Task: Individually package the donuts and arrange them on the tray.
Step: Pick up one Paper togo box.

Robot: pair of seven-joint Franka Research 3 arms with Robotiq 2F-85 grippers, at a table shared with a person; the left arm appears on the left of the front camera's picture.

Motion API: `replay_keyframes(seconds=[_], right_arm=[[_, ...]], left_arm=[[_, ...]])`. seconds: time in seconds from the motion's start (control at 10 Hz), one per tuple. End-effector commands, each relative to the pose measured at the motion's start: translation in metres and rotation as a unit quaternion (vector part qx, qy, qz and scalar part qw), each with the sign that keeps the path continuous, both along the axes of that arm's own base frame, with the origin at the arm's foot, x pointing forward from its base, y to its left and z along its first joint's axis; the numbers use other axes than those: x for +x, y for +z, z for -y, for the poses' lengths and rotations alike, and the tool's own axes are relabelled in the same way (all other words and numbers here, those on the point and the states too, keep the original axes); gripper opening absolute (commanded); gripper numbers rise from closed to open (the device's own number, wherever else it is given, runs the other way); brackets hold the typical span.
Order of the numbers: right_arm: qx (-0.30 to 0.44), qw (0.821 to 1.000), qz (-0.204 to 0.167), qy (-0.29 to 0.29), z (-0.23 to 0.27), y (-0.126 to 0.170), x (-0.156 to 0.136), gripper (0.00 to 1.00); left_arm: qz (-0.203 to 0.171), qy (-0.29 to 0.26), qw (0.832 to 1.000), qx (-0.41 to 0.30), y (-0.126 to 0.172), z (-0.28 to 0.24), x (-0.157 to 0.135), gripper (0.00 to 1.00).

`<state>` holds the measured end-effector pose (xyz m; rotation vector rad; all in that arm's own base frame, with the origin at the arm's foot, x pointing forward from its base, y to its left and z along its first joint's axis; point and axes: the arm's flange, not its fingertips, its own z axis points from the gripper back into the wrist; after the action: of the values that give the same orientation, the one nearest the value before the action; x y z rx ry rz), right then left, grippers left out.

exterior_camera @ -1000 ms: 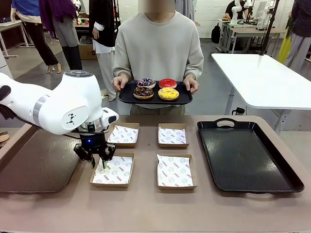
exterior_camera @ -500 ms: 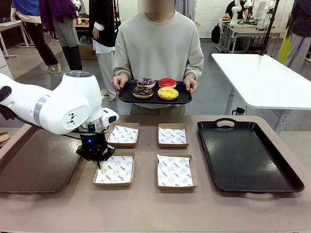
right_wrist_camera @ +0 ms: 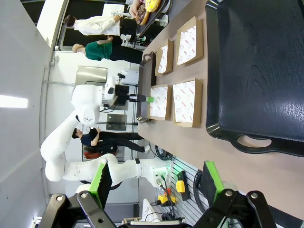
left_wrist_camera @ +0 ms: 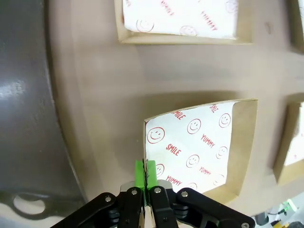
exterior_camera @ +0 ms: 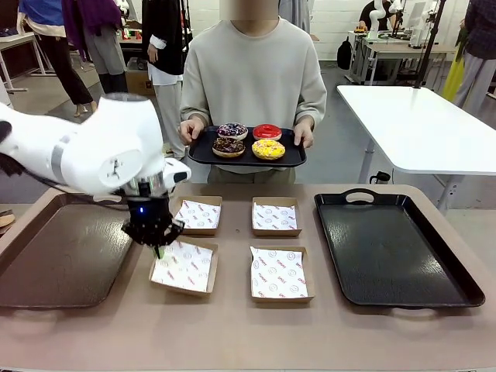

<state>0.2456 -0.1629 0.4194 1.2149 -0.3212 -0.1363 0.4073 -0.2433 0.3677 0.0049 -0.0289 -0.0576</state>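
- The four ring donuts sit two by two on a small black tray (exterior_camera: 200,157): the purple-dark sprinkled donut (exterior_camera: 232,132), the glossy red donut (exterior_camera: 267,132), the dark chocolate donut (exterior_camera: 229,146) and the yellow donut (exterior_camera: 268,149). The person holds the tray in both hands beyond the table's far edge. No donut is boxed yet.
- From the left gripper (exterior_camera: 158,249) the donuts lie across the table and to its right, past the far row of boxes and higher up. Being rings, they offer no long axis to line up with.
- The left gripper is pinched tight on the left wall of the near-left box (exterior_camera: 186,269), a shallow brown cardboard box lined with white paper printed in red. The box sits skewed, and that side looks raised off the tan table (exterior_camera: 232,333).
- The far-left box (exterior_camera: 196,215), far-right box (exterior_camera: 275,217) and near-right box (exterior_camera: 279,273) lie flat.
- The right gripper (right_wrist_camera: 156,173) stands wide and holds nothing, near the handled end of the large black tray (exterior_camera: 395,248).
- The left arm looks nearer the donuts, but it is occupied.
- The left wrist view shows the green pads (left_wrist_camera: 141,172) meeting on the box's left wall, and a shadow beneath the box. The front view partly hides that pinch.
- The right wrist view alone shows the spread fingers, with the donuts far off at its top.
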Motion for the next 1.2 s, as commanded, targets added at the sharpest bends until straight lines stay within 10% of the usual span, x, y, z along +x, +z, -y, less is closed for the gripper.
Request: replay_keyframes(seconds=[0.0, 0.4, 0.8, 1.1], right_arm=[[0.006, 1.000, 0.007, -0.002, 0.001, 0.001, 0.001, 1.00], [0.006, 1.000, 0.007, -0.002, 0.001, 0.001, 0.001, 1.00], [0.006, 1.000, 0.007, -0.002, 0.001, 0.001, 0.001, 1.00], [0.006, 1.000, 0.007, -0.002, 0.001, 0.001, 0.001, 1.00]], left_arm=[[0.015, -0.011, 1.000, -0.010, 0.062, -0.002, 0.009, 0.00], [0.055, 0.000, 0.998, -0.007, 0.134, 0.004, 0.061, 0.00], [0.022, 0.006, 1.000, -0.017, 0.125, 0.003, 0.116, 0.00], [0.043, 0.008, 0.999, -0.024, 0.128, 0.004, 0.090, 0.00]])
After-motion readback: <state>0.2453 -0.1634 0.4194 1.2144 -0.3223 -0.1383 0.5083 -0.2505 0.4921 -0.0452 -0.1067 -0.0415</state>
